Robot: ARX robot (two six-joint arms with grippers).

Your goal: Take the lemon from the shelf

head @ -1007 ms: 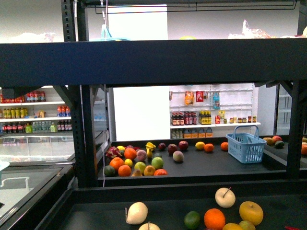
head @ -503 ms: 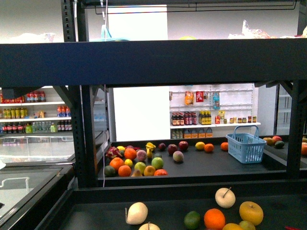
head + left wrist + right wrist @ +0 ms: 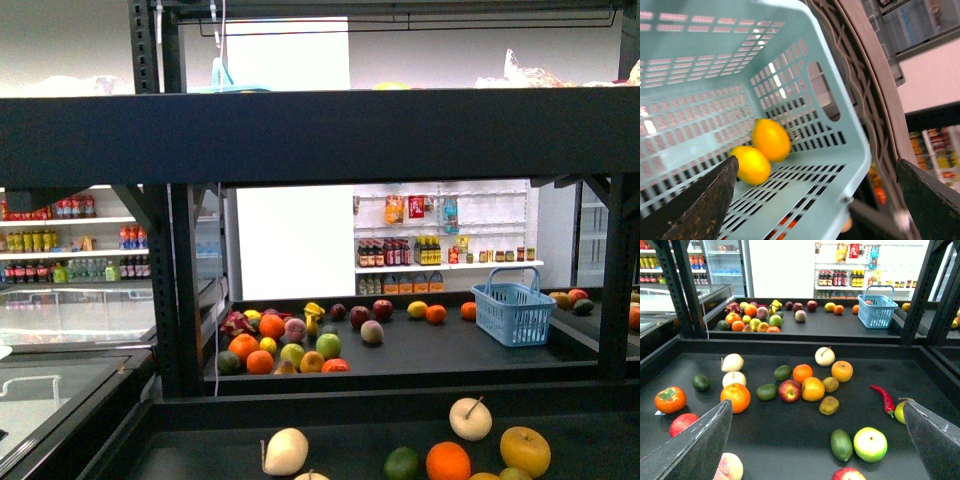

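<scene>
Lemon (image 3: 899, 412) not yet being gripped, both grippers being held empty

What is being judged the lemon, a pale yellow fruit half hidden by a finger, is lying on the near shelf (image 3: 790, 440) deck just beside the chili (image 3: 883, 397), apart from the other fruit. The right gripper (image 3: 816, 406) is being held above the deck with jaws spread wide, likely so the fruit can be surveyed and approached. The left gripper (image 3: 816, 161) is also being held wide open, over a basket (image 3: 840, 125) with two yellow-orange fruits in it, probably for drop-off

Lemon (image 3: 900, 412) half hidden behind right hand's finger (image 3: 935, 440).
</scene>
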